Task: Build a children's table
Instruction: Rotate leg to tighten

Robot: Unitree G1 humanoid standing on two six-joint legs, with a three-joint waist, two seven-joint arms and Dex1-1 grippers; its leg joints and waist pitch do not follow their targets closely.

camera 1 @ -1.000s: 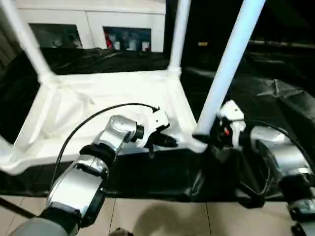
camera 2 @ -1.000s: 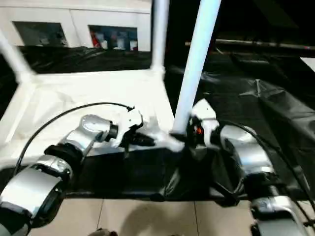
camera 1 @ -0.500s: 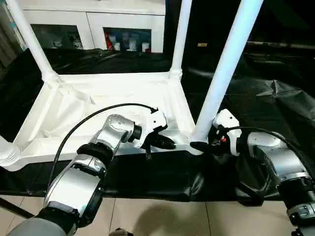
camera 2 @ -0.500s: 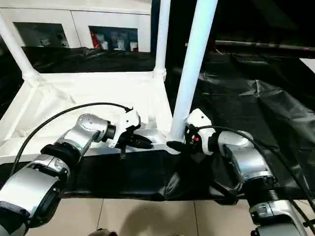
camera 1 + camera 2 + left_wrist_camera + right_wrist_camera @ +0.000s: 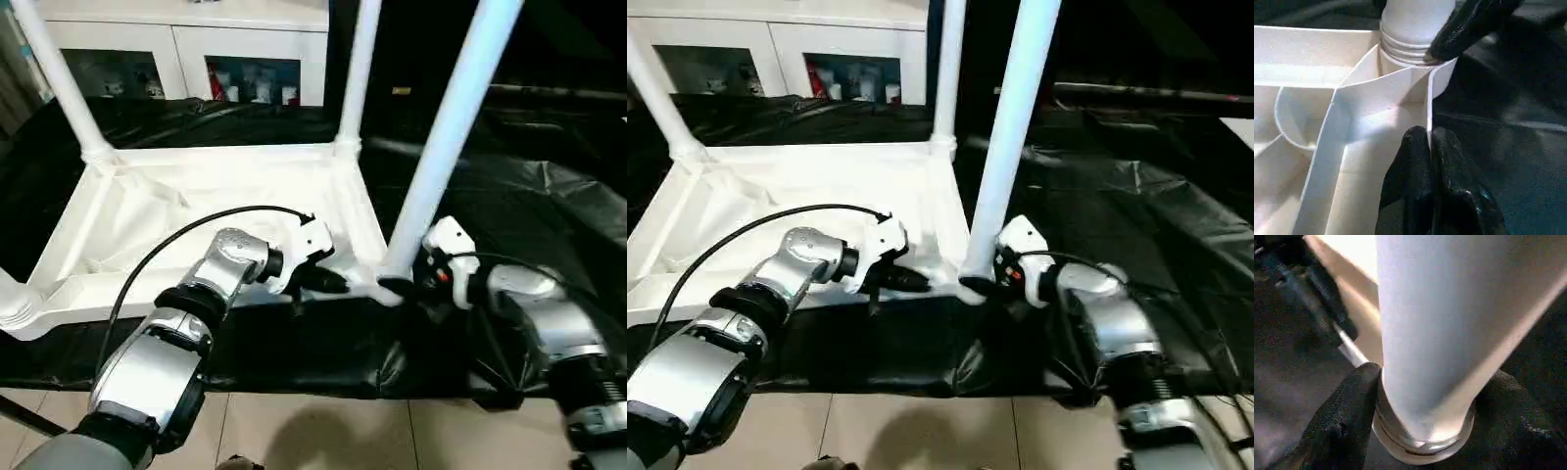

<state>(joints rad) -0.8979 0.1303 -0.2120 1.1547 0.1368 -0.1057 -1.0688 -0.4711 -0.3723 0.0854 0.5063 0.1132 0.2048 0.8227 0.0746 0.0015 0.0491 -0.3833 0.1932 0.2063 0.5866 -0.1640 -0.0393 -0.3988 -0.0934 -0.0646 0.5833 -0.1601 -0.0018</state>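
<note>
The white tabletop point(image 5: 196, 196) lies upside down on a black sheet, and white legs rise from its corner sockets. My left gripper point(image 5: 328, 284) is shut on the thin near rim point(image 5: 1400, 93), close to the near right corner. The near right leg point(image 5: 446, 137) stands in that corner socket. My right gripper point(image 5: 397, 287) is shut on its base, one black finger point(image 5: 1347, 416) on each side of the threaded collar point(image 5: 1420, 445). In the left wrist view one right finger point(image 5: 1469, 24) rests on that collar. The far right leg point(image 5: 358, 69) and far left leg point(image 5: 54, 78) stand upright.
A white glass-fronted cabinet point(image 5: 245, 39) stands behind the tabletop. The black sheet point(image 5: 529, 196) spreads wrinkled to the right and under the near edge. Tiled floor point(image 5: 323, 431) runs along the front. A black cable point(image 5: 176, 245) arcs over my left forearm.
The right gripper's fingers have closed in on the base of the near right leg. The left gripper keeps its hold on the rim. The camera has shifted slightly.
</note>
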